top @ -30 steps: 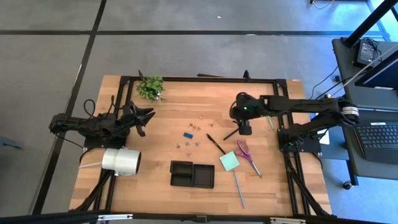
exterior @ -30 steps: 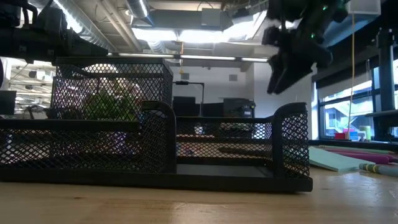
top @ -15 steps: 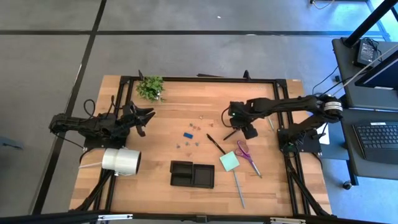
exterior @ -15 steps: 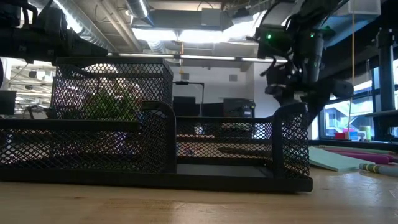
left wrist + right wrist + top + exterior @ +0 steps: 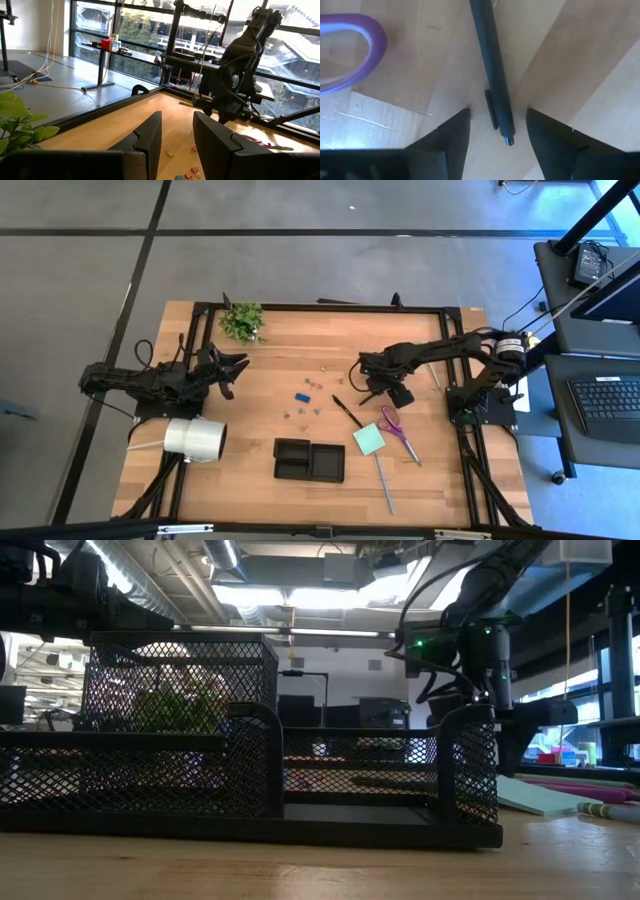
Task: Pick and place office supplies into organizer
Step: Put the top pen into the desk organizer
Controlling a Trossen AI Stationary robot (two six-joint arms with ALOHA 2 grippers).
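Right gripper (image 5: 495, 127) low over tabletop (image 5: 580, 60), jaws open astride black pen (image 5: 492, 65); centre, descend, then close. Left gripper (image 5: 177, 137) waiting, jaws apart, empty.

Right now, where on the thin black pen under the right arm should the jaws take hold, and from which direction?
Grip the thin black pen across its round barrel near the clip end, coming straight down from above. It lies flat on the wooden table, between the right gripper's open jaws.

We see a pale wooden worktop (image 5: 300, 370), matt; black wire-mesh organizer (image 5: 250, 770); a smooth, glossy black pen (image 5: 492, 65).
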